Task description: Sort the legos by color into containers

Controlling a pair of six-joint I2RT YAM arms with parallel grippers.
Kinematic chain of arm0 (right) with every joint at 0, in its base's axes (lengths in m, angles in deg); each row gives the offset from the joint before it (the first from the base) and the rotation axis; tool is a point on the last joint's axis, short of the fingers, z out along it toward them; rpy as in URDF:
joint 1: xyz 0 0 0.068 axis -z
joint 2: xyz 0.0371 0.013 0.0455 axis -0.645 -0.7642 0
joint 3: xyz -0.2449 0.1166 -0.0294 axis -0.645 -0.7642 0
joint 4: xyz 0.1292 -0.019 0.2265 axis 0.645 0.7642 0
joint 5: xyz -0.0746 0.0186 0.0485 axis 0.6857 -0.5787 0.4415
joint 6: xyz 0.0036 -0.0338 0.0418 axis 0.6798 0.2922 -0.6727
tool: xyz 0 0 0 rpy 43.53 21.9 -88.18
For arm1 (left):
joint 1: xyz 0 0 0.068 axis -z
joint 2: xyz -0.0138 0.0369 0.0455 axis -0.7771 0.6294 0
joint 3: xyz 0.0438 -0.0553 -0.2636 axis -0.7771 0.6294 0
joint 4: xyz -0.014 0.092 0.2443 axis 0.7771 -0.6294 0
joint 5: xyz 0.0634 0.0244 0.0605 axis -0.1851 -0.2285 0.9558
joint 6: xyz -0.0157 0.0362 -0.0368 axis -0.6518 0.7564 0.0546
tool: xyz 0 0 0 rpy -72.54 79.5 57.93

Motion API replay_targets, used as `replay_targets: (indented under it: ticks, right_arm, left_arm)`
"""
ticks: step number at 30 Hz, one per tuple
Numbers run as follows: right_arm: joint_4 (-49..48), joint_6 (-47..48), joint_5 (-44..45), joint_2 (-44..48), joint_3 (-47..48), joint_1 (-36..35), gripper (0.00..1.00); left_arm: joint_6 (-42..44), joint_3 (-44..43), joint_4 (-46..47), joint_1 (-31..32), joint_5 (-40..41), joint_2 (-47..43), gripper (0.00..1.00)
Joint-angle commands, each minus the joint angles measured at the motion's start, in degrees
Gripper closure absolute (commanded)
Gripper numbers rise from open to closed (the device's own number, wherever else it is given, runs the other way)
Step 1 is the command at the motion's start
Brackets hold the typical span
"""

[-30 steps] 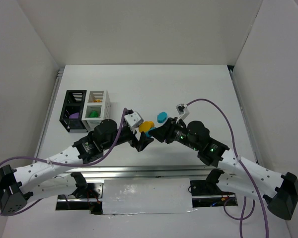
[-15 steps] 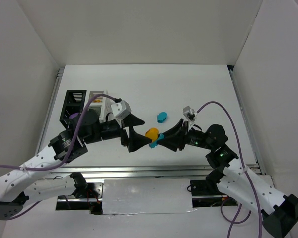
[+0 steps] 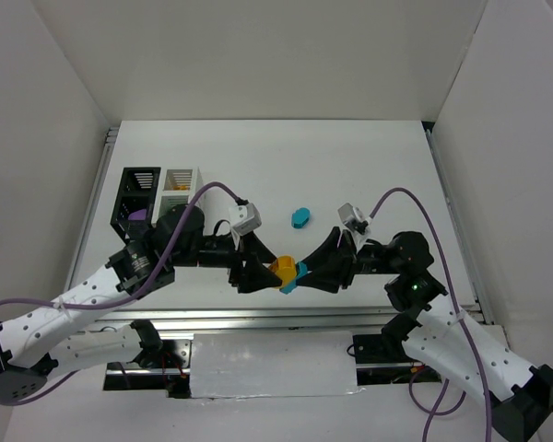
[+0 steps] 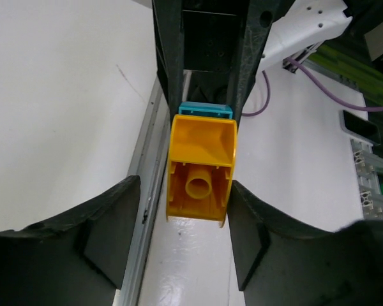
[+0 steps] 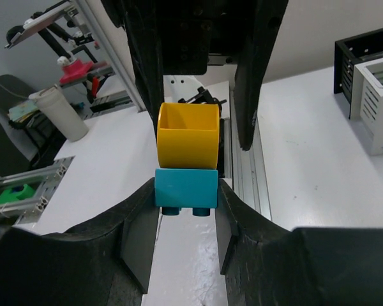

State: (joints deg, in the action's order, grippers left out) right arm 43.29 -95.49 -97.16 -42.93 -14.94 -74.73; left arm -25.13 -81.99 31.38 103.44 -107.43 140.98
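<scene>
**Grippers meet on a joined brick pair**

Your right gripper (image 5: 185, 191) is clenched on a small square teal plastic brick (image 5: 186, 188), with its fingers pressed against both sides. A chunky yellow-orange plastic brick (image 5: 187, 140) with a hollow underside is plugged onto that teal brick. The pair hangs clear of the white table (image 3: 369, 166), close to its near edge and about midway between left and right.

Your left gripper (image 4: 186, 210) faces the right one head-on, its jaws standing either side of the yellow-orange brick. They are not clamped. In the left wrist view one finger (image 4: 242, 229) lies against the brick, while a gap shows at the other.

A rounded teal plastic piece (image 3: 300, 217) lies alone on the table, just beyond the two grippers and apart from them.

At the far left you have the black slatted plastic box (image 3: 127, 196). The white slatted plastic box (image 3: 166, 184) is directly to its right. A purple plastic brick (image 3: 136, 214) sits in the black box's near compartment. The left arm hides the white box's near compartment, so you cannot tell what it holds.
</scene>
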Motion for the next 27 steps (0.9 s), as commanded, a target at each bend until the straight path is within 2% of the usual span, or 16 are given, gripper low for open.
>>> replay_targets:
  ticks: [1, 2, 3, 6, 7, 10, 13, 15, 16, 18, 20, 21, 22, 24, 25, 27]
  right_arm:
    - [-0.77, 2.12, 0.97, -0.03, 3.28, 0.11, 1.00]
    - [-0.59, 2.38, 0.45, -0.99, 3.63, 0.11, 1.00]
    - [0.19, 2.82, -0.17, -1.52, 4.16, 0.03, 1.00]
    - [-0.85, 3.88, -1.75, -3.71, 4.95, -0.15, 1.00]
    - [-1.12, 5.10, -1.76, -4.59, 4.87, 0.02, 1.00]
    - [0.71, 9.84, -1.67, -7.66, 6.00, 0.37, 1.00]
    - [10.02, 17.31, -2.46, -10.92, 9.25, 2.57, 1.00]
    - [11.45, 17.86, -2.72, -11.10, 8.39, 4.67, 1.00]
    - [9.97, 16.81, -2.64, -10.41, 7.34, 7.38, 1.00]
    - [5.14, 13.83, -1.94, -9.09, 4.27, 9.68, 1.00]
    - [4.24, 13.02, 1.21, -8.82, 3.20, 11.80, 1.00]
    - [5.02, 13.37, 2.54, -9.25, 3.46, 12.06, 1.00]
    - [6.34, 13.81, 4.29, -9.69, 3.98, 12.07, 1.00]
    - [7.93, 13.55, 6.94, -11.01, 4.78, 11.98, 1.00]
    - [7.58, 12.68, 7.73, -11.28, 4.78, 11.80, 1.00]
    - [6.36, 11.97, 7.82, -11.45, 4.34, 11.80, 1.00]
  left_arm:
    - [-0.13, -0.73, 3.52, 0.29, -5.25, 0.87, 0.34]
    - [-0.22, -0.82, 3.78, 0.29, -5.17, 0.96, 0.46]
    - [-0.48, -0.73, 4.83, 0.29, -4.39, 0.96, 0.53]
    - [-1.36, -0.64, 7.38, 0.29, -5.34, 1.40, 0.82]
    - [-1.36, -1.25, 7.56, 0.29, -5.17, 2.09, 1.00]
    - [-1.45, -3.19, 5.81, 0.11, 1.40, 3.59, 1.00]
    - [-1.62, -6.53, 2.92, -3.65, 4.23, 3.42, 1.00]
    - [-2.41, -7.32, 2.12, -10.15, 3.80, 2.37, 1.00]
    - [-2.68, -7.93, 1.77, -14.96, 3.62, 1.23, 1.00]
    - [-4.16, -8.64, 1.41, -19.73, 2.66, 0.96, 1.00]
    - [-4.52, -11.88, -2.61, -25.53, 4.39, 2.44, 1.00]
    - [-4.18, -15.72, -5.41, -26.86, 7.54, 5.06, 1.00]
    - [-4.17, -17.67, -8.14, -28.52, 15.93, 6.65, 1.00]
    - [-5.05, -22.06, -14.04, -29.33, 27.29, 10.86, 1.00]
    - [-5.75, -22.87, -15.45, -30.37, 37.88, 12.11, 1.00]
    - [-9.17, -24.28, -16.25, -33.79, 46.12, 15.80, 1.00]
